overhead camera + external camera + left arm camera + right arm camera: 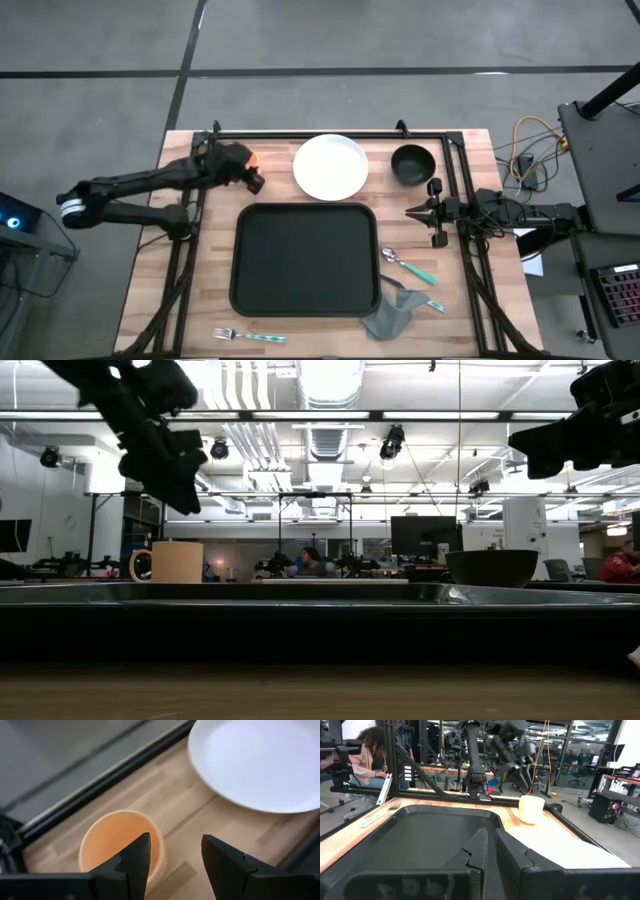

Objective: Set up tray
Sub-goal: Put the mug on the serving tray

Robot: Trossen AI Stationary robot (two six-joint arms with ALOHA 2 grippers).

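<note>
The tray point(304, 258) is seen lying flat at the middle of the table point(150, 260), its long axis running across from the left arm's side to the right arm's side, and nothing is carried on it yet. The white plate point(330, 165) is placed just beyond the tray's far edge, with the dark bowl point(412, 163) beside it toward the right arm.

The left gripper point(250, 172) is held above the far left corner of the table, well off the tray, and its fingers point(131, 861) are partly open with nothing between them. Directly beneath and slightly to one side of them the orange cup point(121, 842) is seen standing upright, mouth up; one finger is lined over its rim while the other is out over bare wood. From that cup the tray lies toward the near side and toward the table's centre, a short way off.

The right gripper point(418, 212) is parked just beside the tray's right edge, fingers closed together and empty. It is the nearer of the two to the tray, yet the cup is under the left arm alone.

The spoon point(408, 265), the grey napkin point(388, 316) and the fork point(246, 336) are left on the wood near the tray's near right and front.
</note>
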